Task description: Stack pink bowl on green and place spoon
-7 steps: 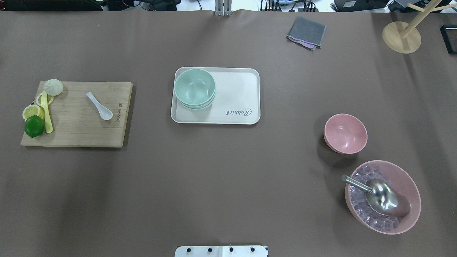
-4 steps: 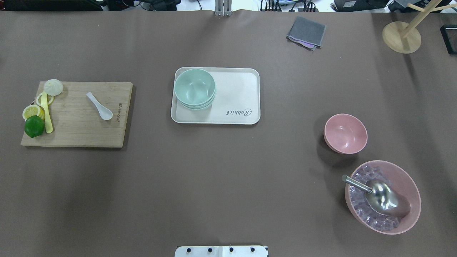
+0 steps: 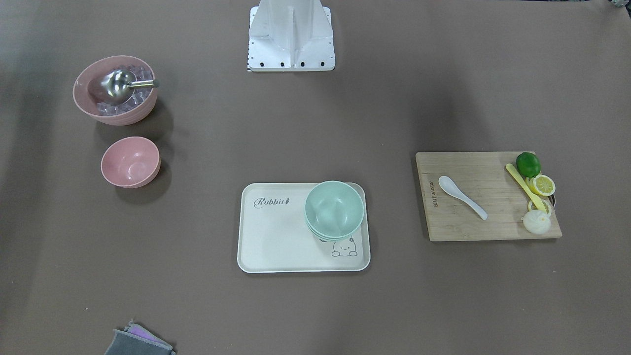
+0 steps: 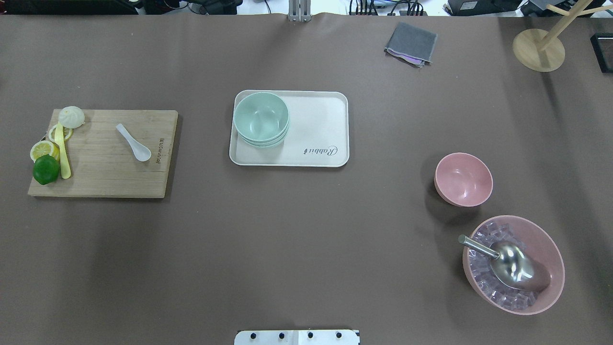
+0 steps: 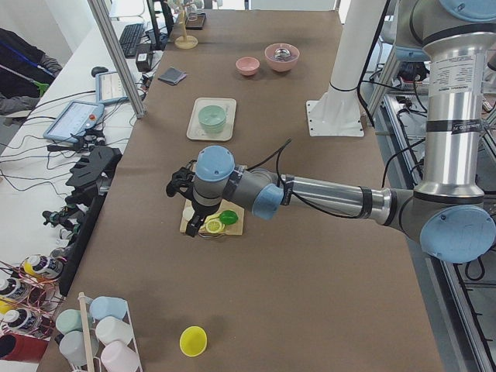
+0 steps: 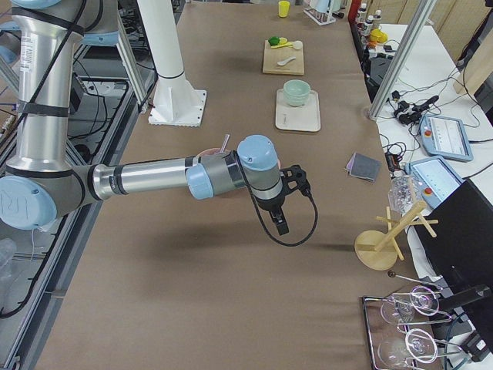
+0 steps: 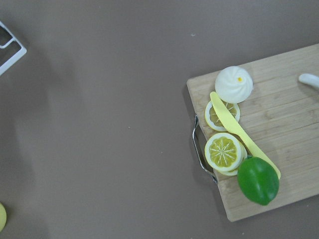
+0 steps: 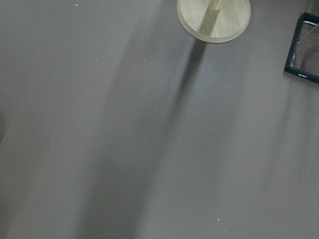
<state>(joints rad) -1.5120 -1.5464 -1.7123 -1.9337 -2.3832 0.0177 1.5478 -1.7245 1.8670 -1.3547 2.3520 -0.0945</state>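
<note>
The spoon (image 4: 134,142) is laid slanted on the board (image 4: 96,177) by the left end of the bench (image 4: 306,239), with its handle toward the far left corner. The pink bowl (image 4: 463,179) is set near the right end. Whether the left gripper (image 5: 193,222) and right gripper (image 6: 279,220) are spread cannot be told.

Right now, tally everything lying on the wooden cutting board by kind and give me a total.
Small glossy white soup spoon: 1
Flat yellow plastic utensil: 1
Whole green lime: 1
Cut yellow lemon pieces: 2
Round white steamed bun: 1
Total: 6
</note>
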